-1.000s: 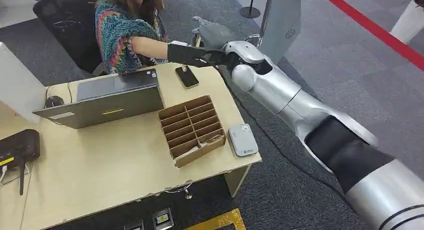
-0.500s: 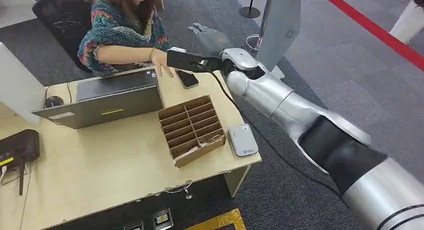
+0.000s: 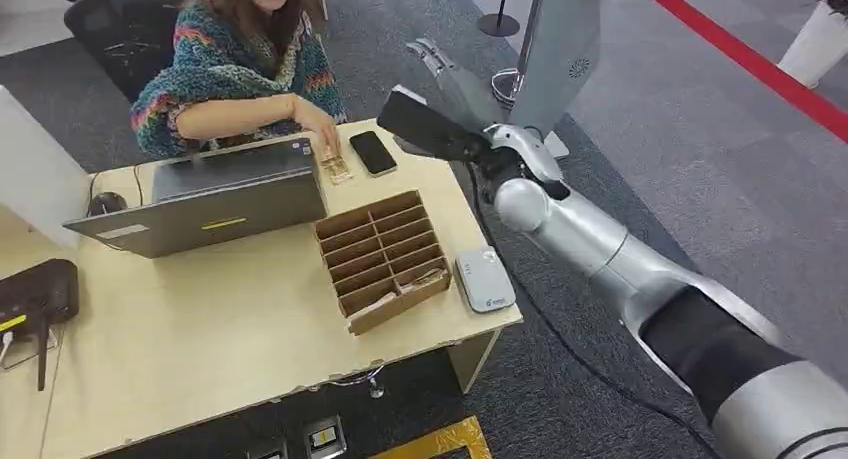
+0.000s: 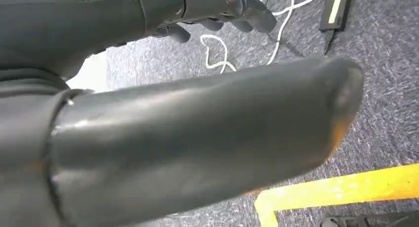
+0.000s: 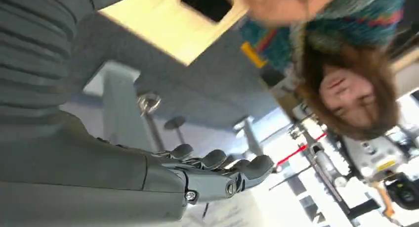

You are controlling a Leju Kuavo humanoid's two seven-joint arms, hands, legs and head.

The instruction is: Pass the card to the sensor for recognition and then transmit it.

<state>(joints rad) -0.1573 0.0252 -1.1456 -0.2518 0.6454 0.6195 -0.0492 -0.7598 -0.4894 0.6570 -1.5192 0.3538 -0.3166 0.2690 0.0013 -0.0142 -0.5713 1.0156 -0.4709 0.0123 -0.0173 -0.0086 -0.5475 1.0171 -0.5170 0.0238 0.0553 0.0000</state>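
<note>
A small tan card (image 3: 337,169) lies on the desk between the laptop and a black phone (image 3: 373,152), with a person's hand (image 3: 318,137) just beside it. My right hand (image 3: 440,97) hovers past the desk's far right corner, fingers (image 5: 217,168) spread and holding nothing. The grey card sensor (image 3: 486,279) sits at the desk's near right corner, well short of that hand. My left hand (image 4: 173,113) hangs over the carpet, its thumb and fingers (image 4: 222,12) apart and nothing in it.
A cardboard divider box (image 3: 385,257) stands beside the sensor. A grey laptop (image 3: 210,201) faces the seated person (image 3: 235,69). A black router (image 3: 38,291) sits at the desk's left edge. A grey stand (image 3: 560,49) rises behind my right hand.
The person's hand has left my right hand and come down to the desk, where the card now lies. My right hand has drawn back to the right and tilted upward, empty.
</note>
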